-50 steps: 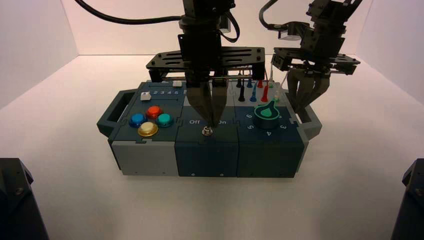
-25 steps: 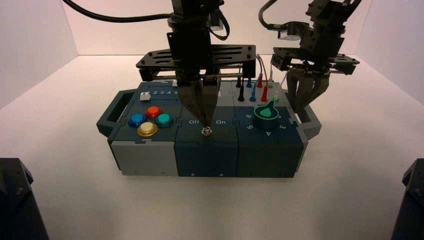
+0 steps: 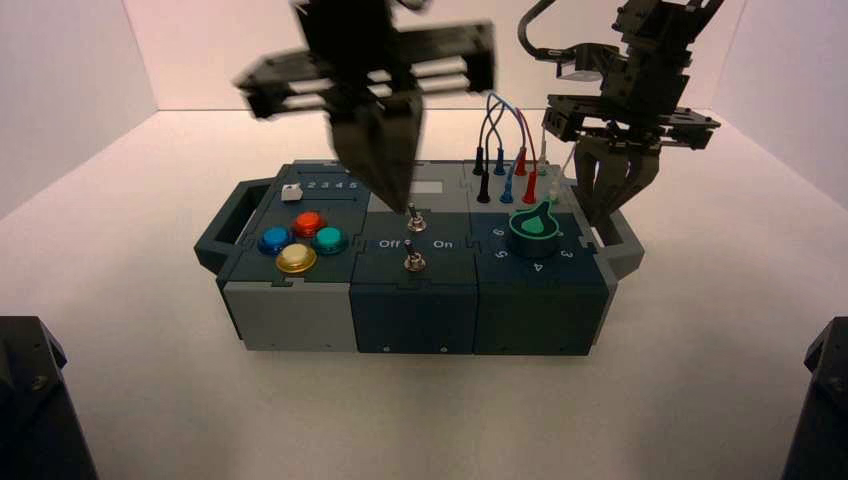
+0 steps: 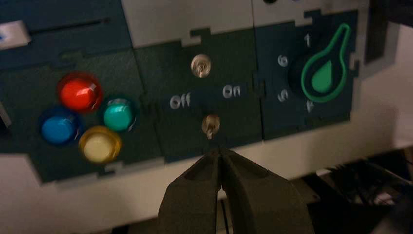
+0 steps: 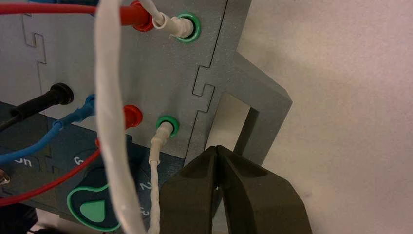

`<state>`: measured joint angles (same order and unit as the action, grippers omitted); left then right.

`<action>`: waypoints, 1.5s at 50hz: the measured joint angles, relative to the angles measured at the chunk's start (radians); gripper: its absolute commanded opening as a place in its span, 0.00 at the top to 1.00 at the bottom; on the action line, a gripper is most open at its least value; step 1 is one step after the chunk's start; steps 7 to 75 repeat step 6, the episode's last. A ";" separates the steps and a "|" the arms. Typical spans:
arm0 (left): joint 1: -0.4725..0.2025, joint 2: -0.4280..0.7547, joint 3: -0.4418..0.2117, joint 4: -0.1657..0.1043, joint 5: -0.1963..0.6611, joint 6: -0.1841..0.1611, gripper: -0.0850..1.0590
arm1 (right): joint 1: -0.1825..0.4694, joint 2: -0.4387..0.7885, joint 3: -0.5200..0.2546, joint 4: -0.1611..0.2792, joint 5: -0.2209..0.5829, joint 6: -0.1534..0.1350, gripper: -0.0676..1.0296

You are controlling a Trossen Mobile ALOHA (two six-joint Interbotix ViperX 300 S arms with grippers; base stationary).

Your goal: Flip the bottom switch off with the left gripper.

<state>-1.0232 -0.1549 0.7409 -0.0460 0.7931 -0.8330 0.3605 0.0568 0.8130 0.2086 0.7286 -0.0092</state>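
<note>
Two toggles on the box (image 3: pixel 300 310): the bottom switch (image 4: pixel 211 125) sits clear of the left pincer (image 4: pixel 219 152), fingers pressed together. Right pincer (image 5: pixel 216 151) likewise closed, empty; four push buttons (image 4: pixel 81 91).

- From my seat I see a plain white table (image 3: pixel 150 400), matte and evenly lit.
- A white back wall (image 3: pixel 230 70) closes it off behind.
- White side walls (image 3: pixel 60 90) slant in on either side.
- Soft shadow lies under the box (image 3: pixel 420 310).
</note>
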 measured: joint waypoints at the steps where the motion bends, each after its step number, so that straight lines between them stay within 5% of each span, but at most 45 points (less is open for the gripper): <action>1: 0.000 -0.002 0.003 0.000 0.000 -0.002 0.95 | 0.000 0.002 0.000 0.000 0.000 0.000 0.96; 75: 0.008 -0.038 0.025 0.014 0.006 -0.008 0.95 | -0.002 0.006 -0.003 0.000 0.005 0.000 0.96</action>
